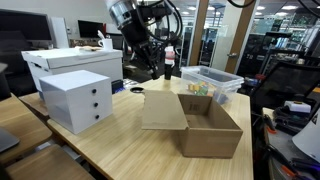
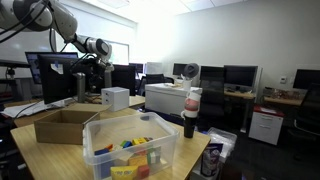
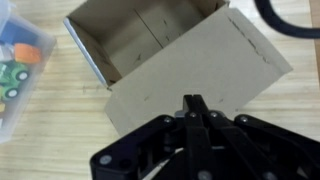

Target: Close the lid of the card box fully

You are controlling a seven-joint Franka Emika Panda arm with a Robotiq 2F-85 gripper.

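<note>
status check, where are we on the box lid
Gripper shut, empty, hovering above the lid. Lid open, splayed outward from the card box. Plastic bin beside the box, away from the lid.

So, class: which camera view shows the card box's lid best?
The wrist view: the lid is seen large from above, its lower edge behind the end effector. In an exterior view the lid is small, folded open. Elsewhere the card box shows, its lid unclear.

Wooden table (image 1: 120, 140) with card box (image 1: 212, 135), drawer unit (image 1: 78, 100), bin (image 1: 214, 84)
</note>
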